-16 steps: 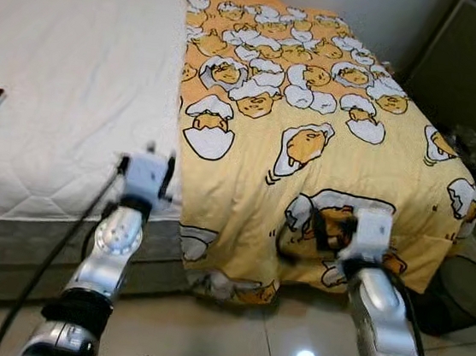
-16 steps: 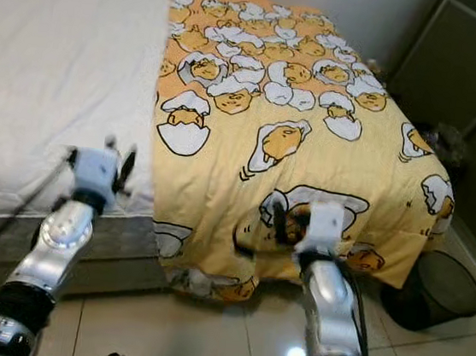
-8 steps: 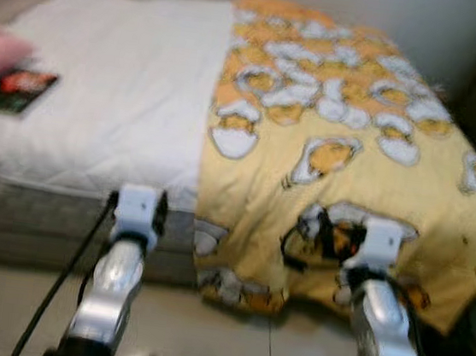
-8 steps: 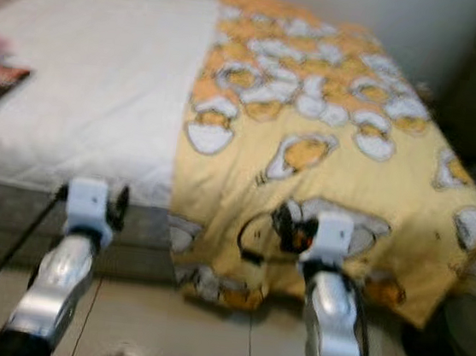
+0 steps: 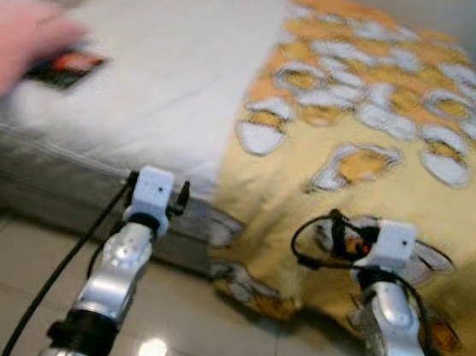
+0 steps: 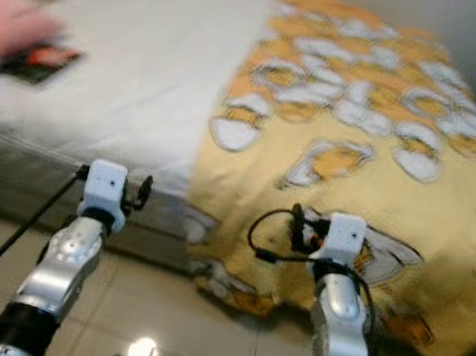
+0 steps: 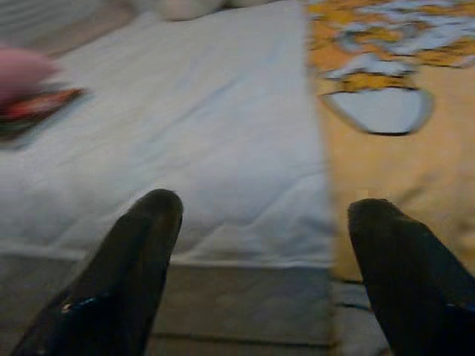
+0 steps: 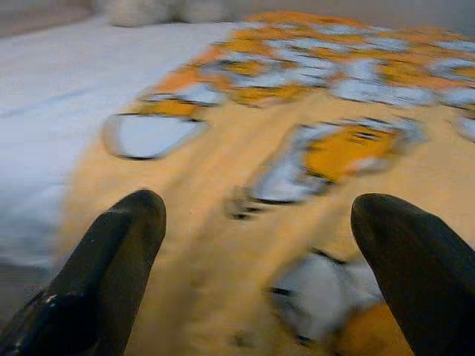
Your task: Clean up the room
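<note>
Progress: early, tidying left | yellow egg-print blanket (image 5: 381,134) covers bed's right side, draping its foot edge | dark book (image 5: 65,68) near left edge | left pincer (image 7: 260,245), right pincer (image 8: 260,245) spread, empty

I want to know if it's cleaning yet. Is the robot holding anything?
No, nothing. The left gripper and right gripper are both open, with just the bed and yellow blanket ahead.

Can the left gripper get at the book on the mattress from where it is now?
Probably not yet. The left gripper, fingers open, sits at the foot edge of the white mattress, while the book lies far up the robot's left side. Nothing blocks the way except a blurred pink shape beside the book.
</note>
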Controlling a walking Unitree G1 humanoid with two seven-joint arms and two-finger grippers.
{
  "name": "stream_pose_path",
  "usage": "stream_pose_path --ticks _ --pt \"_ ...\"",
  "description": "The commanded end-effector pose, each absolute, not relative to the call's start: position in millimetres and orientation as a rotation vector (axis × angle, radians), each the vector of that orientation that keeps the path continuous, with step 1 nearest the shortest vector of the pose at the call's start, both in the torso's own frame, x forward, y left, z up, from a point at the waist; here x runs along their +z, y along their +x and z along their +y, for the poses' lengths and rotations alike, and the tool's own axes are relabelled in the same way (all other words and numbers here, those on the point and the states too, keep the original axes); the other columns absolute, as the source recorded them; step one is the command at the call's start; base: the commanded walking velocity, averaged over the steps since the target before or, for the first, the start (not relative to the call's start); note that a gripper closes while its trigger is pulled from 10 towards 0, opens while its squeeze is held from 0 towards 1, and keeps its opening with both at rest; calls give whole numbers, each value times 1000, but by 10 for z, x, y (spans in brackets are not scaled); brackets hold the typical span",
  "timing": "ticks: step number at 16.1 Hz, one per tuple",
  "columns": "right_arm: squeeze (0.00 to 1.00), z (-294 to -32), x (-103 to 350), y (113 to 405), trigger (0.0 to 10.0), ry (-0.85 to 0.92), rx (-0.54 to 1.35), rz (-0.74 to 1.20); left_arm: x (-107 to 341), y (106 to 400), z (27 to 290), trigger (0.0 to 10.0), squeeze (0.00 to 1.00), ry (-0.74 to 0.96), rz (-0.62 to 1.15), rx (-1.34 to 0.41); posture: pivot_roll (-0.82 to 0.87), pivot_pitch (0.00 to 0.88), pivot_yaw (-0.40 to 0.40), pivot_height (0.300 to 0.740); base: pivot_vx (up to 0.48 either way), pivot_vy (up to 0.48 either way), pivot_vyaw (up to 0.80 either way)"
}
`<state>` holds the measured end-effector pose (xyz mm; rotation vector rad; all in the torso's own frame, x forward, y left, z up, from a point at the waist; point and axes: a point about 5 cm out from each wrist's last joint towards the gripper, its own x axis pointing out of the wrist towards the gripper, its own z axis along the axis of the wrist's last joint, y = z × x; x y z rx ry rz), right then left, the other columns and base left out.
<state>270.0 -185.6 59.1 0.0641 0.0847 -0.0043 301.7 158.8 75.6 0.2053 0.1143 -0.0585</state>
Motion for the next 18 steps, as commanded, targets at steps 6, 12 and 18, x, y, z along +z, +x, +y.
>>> stream_pose_path --ticks 6,12,18 --pt "0 -1727 624 2799 10000 87 15 75 872 3102 1569 10000 0 182 83 -34 54 0 -33 740 0 308 346" --pt "0 -1733 551 2748 10000 107 19 92 821 2969 1671 10000 0 182 104 -9 67 0 -17 740 0 -234 610" --pt "0 -1695 506 2759 10000 105 35 97 907 2940 1720 10000 0 288 93 -13 90 0 4 740 0 -461 547"
